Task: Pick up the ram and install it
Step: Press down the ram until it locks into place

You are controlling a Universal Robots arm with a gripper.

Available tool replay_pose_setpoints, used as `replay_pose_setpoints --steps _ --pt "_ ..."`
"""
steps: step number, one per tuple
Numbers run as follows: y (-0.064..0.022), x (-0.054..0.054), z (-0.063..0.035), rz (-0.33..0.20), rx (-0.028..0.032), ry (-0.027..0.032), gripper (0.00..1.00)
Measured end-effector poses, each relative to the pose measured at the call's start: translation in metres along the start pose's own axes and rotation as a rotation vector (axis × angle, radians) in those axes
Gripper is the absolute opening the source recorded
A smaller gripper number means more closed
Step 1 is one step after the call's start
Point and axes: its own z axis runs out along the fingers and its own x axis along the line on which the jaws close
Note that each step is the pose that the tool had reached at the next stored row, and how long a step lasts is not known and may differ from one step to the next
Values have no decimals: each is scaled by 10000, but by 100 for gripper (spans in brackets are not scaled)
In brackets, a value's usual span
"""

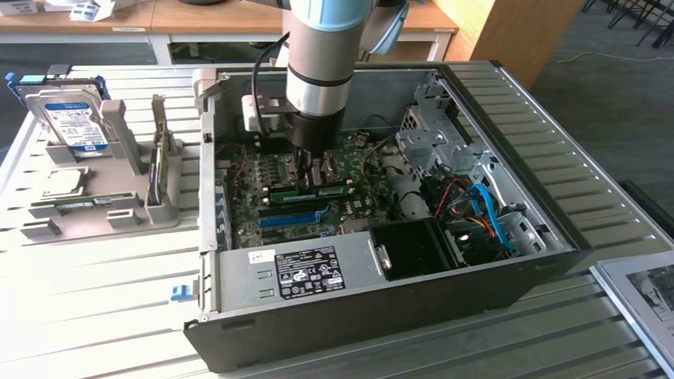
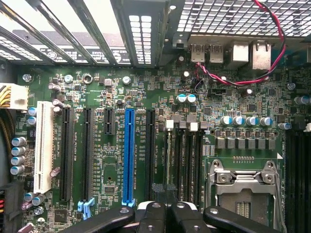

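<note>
Looking into the open computer case (image 1: 506, 237) from the exterior view, I see my arm reaching straight down, tool (image 1: 306, 175) over the motherboard (image 1: 316, 189). The tool's black fingers are pressed together, and the ram (image 1: 312, 189) sits right under their tips: a thin green stick with a pale label, lying along the board just above the blue slot (image 1: 290, 217) as that view frames it. I can't tell from here whether the fingers are touching it or whether it's fully seated.

The case is dark sheet metal, boxy, with perforated grey drive cages on the exterior view's right of the motherboard and blue cables (image 1: 493, 217) beyond them. A grey power supply with a white sticker (image 1: 308, 272) lies along the near wall. The surface (image 1: 95, 292) is ribbed pale metal slats. Well to the exterior view's left of the case, a grey plastic fixture (image 1: 116, 201) holds a silver hard drive (image 1: 74, 122) upright, blue label facing out.

The wrist view gives the board up close: glossy green PCB, long blue slot (image 2: 129, 155), black slots either side, one white slot (image 2: 44, 145), silver-capped capacitors, a shiny metal CPU socket frame (image 2: 243, 182), red-black twisted wire (image 2: 272, 58). Tool fingers (image 2: 155, 218) show as matte black with screws, closed together (image 2: 167, 221).
</note>
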Motion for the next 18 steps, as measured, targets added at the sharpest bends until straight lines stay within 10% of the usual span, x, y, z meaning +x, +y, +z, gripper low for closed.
replay_pose_setpoints --steps 18 --pt "-1 -2 11 -1 1 0 10"
